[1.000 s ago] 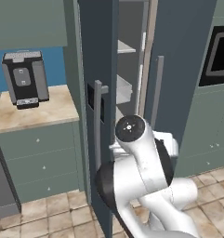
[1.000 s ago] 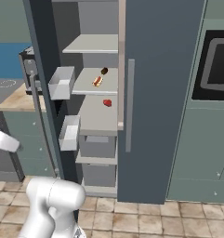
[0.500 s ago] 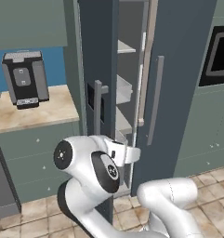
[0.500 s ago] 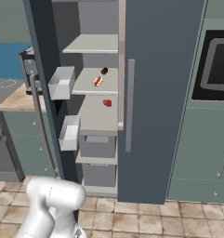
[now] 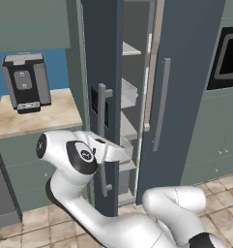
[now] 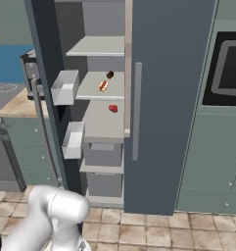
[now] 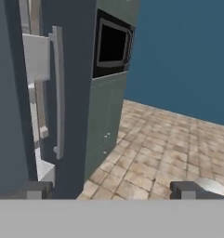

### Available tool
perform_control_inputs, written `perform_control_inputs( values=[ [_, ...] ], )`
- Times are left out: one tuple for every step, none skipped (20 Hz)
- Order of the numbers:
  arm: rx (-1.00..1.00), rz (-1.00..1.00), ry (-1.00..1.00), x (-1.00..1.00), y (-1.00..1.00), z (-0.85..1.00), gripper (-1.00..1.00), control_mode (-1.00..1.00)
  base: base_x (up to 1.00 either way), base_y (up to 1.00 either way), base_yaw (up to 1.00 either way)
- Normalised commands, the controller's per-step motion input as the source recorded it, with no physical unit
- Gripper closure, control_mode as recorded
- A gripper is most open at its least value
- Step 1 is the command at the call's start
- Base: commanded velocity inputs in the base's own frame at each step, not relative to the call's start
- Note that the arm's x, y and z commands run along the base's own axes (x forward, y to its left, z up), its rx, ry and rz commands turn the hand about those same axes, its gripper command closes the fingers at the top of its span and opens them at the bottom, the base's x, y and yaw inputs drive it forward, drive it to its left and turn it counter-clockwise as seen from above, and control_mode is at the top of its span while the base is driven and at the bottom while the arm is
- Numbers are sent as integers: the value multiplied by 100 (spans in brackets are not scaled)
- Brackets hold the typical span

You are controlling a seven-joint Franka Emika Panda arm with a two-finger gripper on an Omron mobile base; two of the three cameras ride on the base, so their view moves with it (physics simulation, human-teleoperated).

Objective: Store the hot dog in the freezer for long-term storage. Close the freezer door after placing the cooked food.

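Observation:
The hot dog [image 6: 103, 86] lies on the middle shelf inside the freezer [image 6: 97, 47], with nothing holding it. The freezer door [image 5: 101, 53] stands wide open; its black panel [image 5: 94, 103] and bar handle [image 5: 103, 138] face me, and its white inner bins [image 6: 65, 87] show in the right base view. My arm bends around to the left, and its hand [image 5: 110, 151] sits by the outer face of that door, at the handle. My gripper [image 7: 111, 190] is open and empty, fingertips [image 7: 36, 189] wide apart, looking past the door's edge [image 7: 6, 93].
A small red item [image 6: 113, 108] and a dark item [image 6: 110, 74] also sit on freezer shelves. The plain right door [image 5: 185, 72] is shut. A black coffee machine [image 5: 25, 81] stands on the counter at left. A wall oven [image 6: 229, 68] is at right.
The arm has swung from in front of the freezer round to the left, bringing the hand to the open door's outer side. The hot dog and the door have not moved.

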Motion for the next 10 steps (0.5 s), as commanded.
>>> perform_control_inputs(
  values=[
    [0, -12, 0, 34, 0, 0, -100, -100, 0, 0, 0],
    [-3, -11, 0, 57, 35, 0, -100, -100, 0, 0, 0],
    [-7, -9, 3, 69, 38, 0, -100, -100, 0, 0, 0],
    [-9, -7, 3, 68, 37, 0, -100, -100, 0, 0, 0],
    [-7, -1, 4, 66, 21, 0, -100, -100, 0, 0, 0],
    [-5, 0, 2, 67, 6, 0, -100, -100, 0, 0, 0],
    [-5, 0, 6, 74, 0, 0, -100, -100, 0, 0, 0],
    [-3, 12, 7, 82, -13, -6, -100, -100, 0, 0, 0],
    [-7, 14, 6, 68, -14, -14, -100, -100, 0, 0, 0],
    [-4, 12, 4, 62, 0, -3, -100, -100, 0, 0, 0]
  ],
)
